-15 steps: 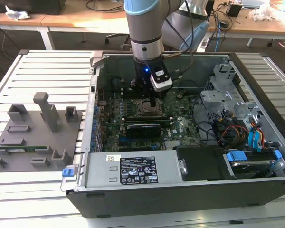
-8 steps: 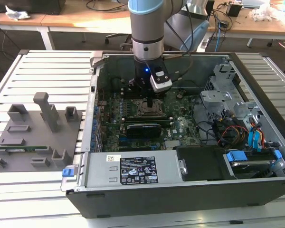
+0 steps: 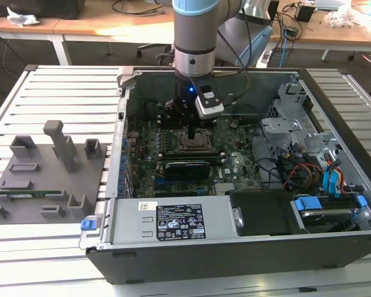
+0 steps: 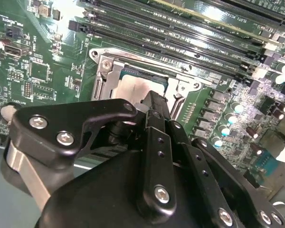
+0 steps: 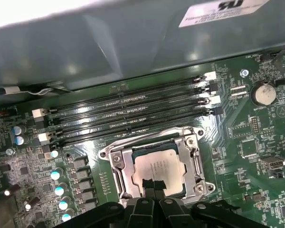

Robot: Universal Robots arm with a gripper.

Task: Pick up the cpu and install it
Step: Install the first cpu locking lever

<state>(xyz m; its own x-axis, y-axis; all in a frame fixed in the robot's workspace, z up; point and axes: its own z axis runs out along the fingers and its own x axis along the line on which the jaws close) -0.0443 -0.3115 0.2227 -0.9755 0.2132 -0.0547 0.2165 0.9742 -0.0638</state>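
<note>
While the cpu (image 5: 159, 166) sits flat in the socket (image 5: 156, 164), gripper (image 5: 153, 184) fingertips look pinched together w/ nothing held, at its 6 o'clock edge; install step looks done, next needs a straight lift.

Silver-grey cpu (image 5: 160, 167), green motherboard (image 5: 237, 137), seemingly black tool (image 5: 153, 186)

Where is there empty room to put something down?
The bare table slats past the tray, beside the case. Inside the case, the flat black patch between the power supply and the drive. It is crowded on the board around the gripper and cpu, and by the cables.
</note>
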